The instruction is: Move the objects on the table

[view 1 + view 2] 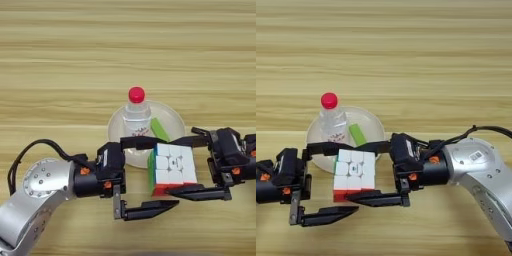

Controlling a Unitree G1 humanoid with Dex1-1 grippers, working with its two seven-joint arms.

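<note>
Right gripper (363,172) clamped around puzzle cube (172,169), one finger along its far side, one along its near edge. Left gripper (150,175) spread wide just beside, holding nothing. Behind the cube, bottle (136,116) upright on white plate (172,117) with green piece (160,129), on table (125,45).

Head stereo pair, looking steeply down, close on the table (60,60) — views largely overlapping
</note>
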